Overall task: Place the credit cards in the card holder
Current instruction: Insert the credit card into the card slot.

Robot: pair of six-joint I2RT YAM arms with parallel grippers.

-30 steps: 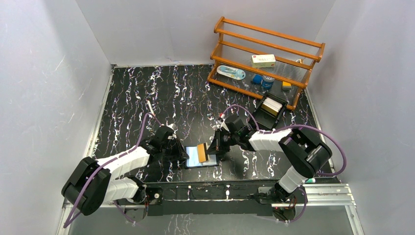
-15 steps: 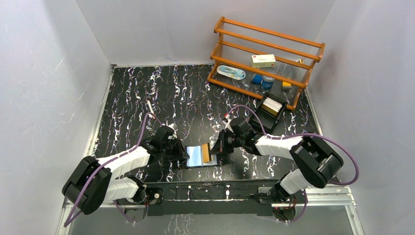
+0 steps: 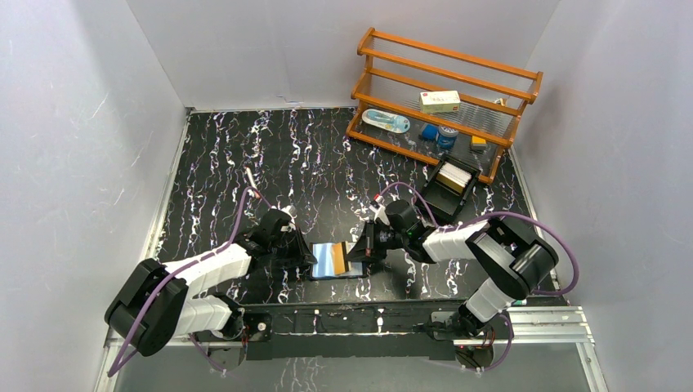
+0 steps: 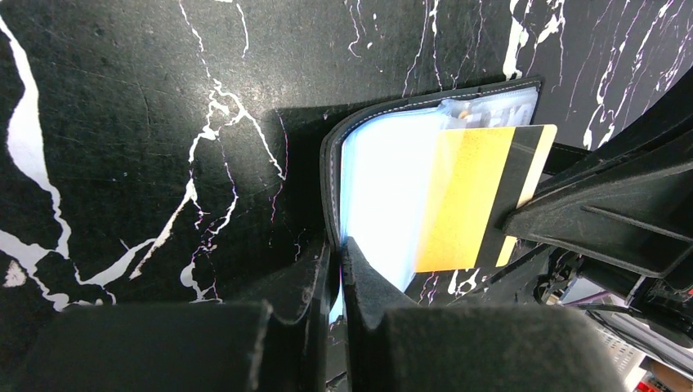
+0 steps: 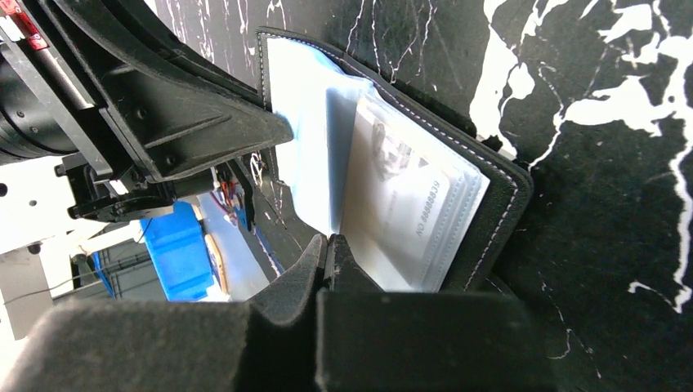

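Seen from above, the card holder (image 3: 327,262) lies open on the near middle of the black marbled table (image 3: 245,163), with one arm reaching in from each side. That view is too small to show either grip.

The left wrist camera shows both grips. The left tool (image 4: 337,265) has its fingers pressed together on the near edge of the holder's black cover, pinning it to the table. A tan-orange card (image 4: 462,200) with a dark stripe lies partly over the pale blue inner pocket. Its far end is over the middle of the open holder, where the right tool (image 3: 359,251) is clamped on it.

The right wrist camera looks from the opposite side and hardly shows the orange card. It does show the holder's stack of clear sleeves, one with a pale printed card behind the plastic.

Only the overhead view takes in the far right of the table. There a black open box (image 3: 437,200) holds more cards (image 3: 456,176), in front of a wooden rack (image 3: 445,61) of small items.
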